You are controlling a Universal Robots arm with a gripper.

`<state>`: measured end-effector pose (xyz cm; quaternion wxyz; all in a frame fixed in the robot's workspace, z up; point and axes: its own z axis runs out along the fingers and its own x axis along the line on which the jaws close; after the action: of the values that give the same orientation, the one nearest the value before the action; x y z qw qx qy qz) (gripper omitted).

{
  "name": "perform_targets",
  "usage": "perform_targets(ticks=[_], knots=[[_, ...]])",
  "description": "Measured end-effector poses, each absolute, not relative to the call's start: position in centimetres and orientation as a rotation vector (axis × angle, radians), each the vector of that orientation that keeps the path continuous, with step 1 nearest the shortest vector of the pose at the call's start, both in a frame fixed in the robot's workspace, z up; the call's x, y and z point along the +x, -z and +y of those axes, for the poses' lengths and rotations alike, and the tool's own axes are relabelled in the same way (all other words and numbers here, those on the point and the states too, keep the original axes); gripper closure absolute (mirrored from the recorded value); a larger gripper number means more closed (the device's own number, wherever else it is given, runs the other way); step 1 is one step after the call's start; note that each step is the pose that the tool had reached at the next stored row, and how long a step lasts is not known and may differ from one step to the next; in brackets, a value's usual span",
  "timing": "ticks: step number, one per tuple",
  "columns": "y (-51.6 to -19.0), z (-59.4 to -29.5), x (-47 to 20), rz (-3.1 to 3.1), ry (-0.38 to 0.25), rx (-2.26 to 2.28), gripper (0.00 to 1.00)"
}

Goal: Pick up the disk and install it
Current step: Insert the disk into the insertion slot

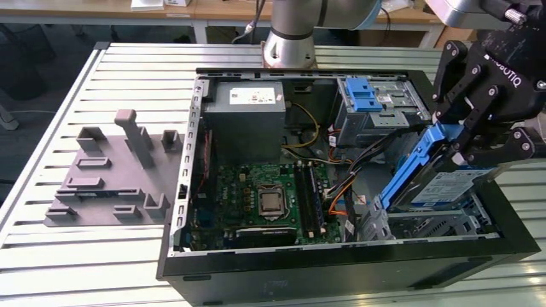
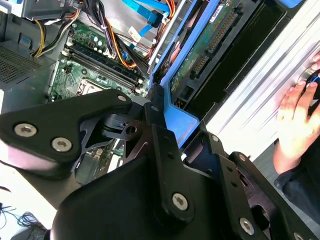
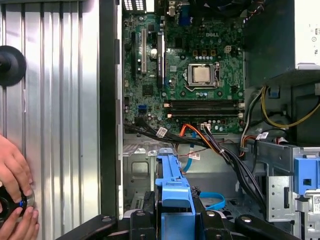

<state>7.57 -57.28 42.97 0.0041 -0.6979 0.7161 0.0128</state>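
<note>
My gripper [image 1: 482, 152] is shut on the disk [image 1: 436, 184], a silver-grey drive with a blue-and-white label and blue side rails. I hold it tilted, its lower end dipping into the metal drive bay [image 1: 431, 225] at the near corner of the open computer case on the exterior view's right. In the second wrist view the disk [image 2: 200, 50] shows its green circuit side, and its blue rail runs between the black fingers [image 2: 117, 125]. In the first wrist view the blue end of the disk [image 3: 175, 187] sits just past the gripper [image 3: 175, 222].
The case holds a green motherboard [image 1: 265, 198], a grey power-supply box [image 1: 247, 121], a silver cage with a blue latch [image 1: 371, 102] and loose cables [image 3: 215, 145]. A grey fixture plate [image 1: 111, 173] lies on the slatted table. A person's hand [image 2: 297, 120] rests beside the case.
</note>
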Motion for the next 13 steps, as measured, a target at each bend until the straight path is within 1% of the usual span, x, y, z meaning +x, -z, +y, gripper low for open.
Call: perform_targets(ticks=[13], knots=[[-41.7,-57.3,7.6,2.244,-0.040,-2.186,0.63]])
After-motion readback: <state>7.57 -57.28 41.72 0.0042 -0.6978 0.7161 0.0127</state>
